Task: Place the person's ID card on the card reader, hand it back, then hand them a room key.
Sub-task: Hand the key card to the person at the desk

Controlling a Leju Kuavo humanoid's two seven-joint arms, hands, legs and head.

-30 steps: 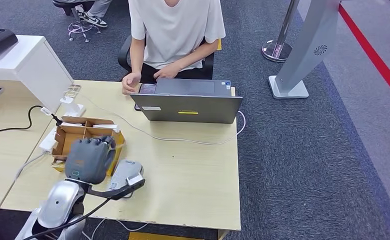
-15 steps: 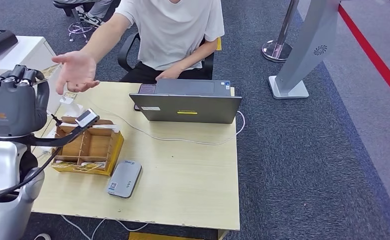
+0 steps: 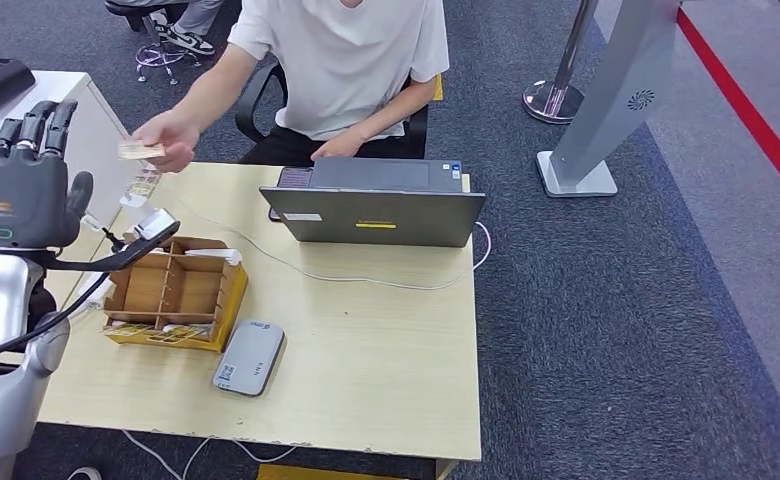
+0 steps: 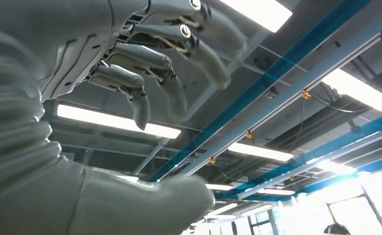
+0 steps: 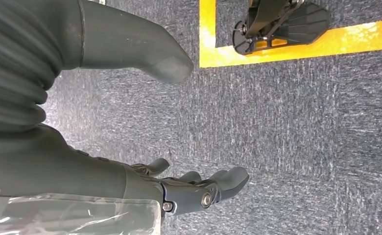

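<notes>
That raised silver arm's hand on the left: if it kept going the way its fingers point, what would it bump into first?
Probably nothing nearby. The raised left hand points its dark grey fingers upward, and its wrist view shows open air up to the ceiling's blue beams and light panels. Depth is hard to judge.

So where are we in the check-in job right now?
A card is in the person's hand, so a handover looks done; which card, I cannot tell. The left hand is raised and holds nothing, the right hand hangs free. The card reader lies bare.

A grey laptop (image 3: 376, 203) (lid up) sits beside a cardboard divider box (image 3: 176, 292).
</notes>
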